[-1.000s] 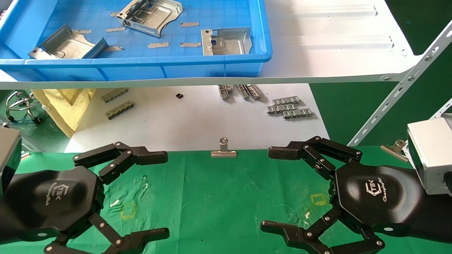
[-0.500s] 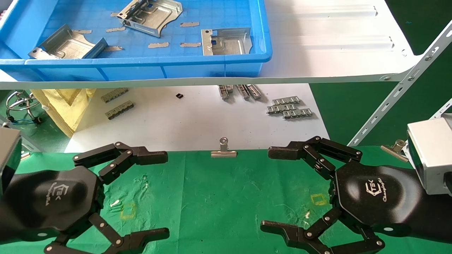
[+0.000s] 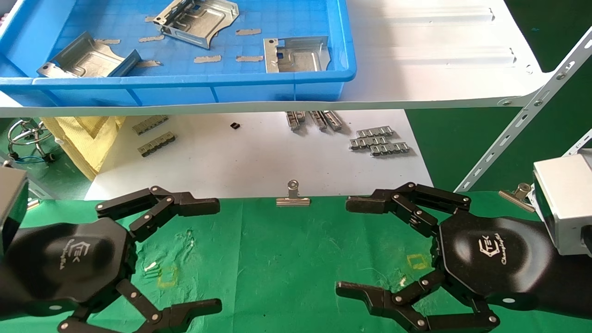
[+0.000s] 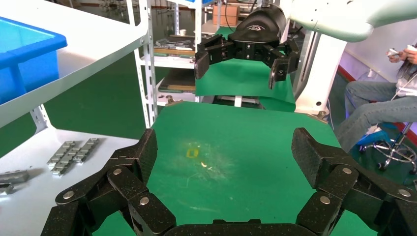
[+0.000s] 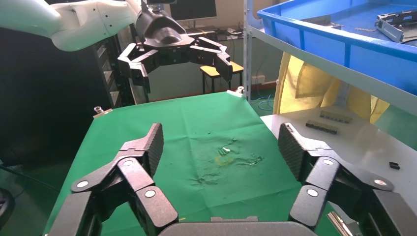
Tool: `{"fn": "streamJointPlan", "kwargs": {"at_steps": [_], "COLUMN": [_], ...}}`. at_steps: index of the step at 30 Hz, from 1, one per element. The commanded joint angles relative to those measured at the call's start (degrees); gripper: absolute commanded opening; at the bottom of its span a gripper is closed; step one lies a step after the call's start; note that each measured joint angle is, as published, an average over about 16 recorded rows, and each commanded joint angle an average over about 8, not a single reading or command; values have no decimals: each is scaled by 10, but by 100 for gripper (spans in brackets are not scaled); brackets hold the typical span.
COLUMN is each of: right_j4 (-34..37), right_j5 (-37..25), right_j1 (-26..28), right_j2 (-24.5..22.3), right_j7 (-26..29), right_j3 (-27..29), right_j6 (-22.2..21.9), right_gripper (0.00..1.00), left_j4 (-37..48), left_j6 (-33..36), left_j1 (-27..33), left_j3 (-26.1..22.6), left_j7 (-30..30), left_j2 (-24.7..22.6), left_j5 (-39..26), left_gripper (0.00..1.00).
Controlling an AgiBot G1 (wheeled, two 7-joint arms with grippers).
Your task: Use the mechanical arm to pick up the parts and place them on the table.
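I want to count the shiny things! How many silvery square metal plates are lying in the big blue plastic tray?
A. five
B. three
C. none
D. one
B: the head view shows three silvery stamped metal plates in the blue plastic tray, one at its left, one at the top middle and one at the right.

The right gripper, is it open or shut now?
Open. The right gripper has its two fingers spread wide above the green cloth table, nothing between them.

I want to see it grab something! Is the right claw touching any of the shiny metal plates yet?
Apart. The head view shows the right gripper open above the green table, while the plates lie in the blue tray.
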State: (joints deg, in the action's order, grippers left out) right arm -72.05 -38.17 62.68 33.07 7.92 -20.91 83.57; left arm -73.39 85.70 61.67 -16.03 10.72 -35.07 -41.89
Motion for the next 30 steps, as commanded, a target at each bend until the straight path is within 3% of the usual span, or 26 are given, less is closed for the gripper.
{"fn": "streamJointPlan", "kwargs": {"at_steps": [1,24,30], "right_j4": [0,0,0], "right_j5": [0,0,0], "right_j1": [0,0,0], "right_j2": [0,0,0], "right_j7": [0,0,0], "right_j3": [0,0,0], "right_j6": [0,0,0], "right_gripper": [0,0,0], "left_j4": [0,0,13], "left_j6": [0,0,-11], "left_j1": [0,1,42], "left_j3": [0,1,5], "left_j7": [0,-1,-6], "left_j2": [0,0,-9], "left_j5": [0,0,-11], "left_gripper": [100,100,100]}}
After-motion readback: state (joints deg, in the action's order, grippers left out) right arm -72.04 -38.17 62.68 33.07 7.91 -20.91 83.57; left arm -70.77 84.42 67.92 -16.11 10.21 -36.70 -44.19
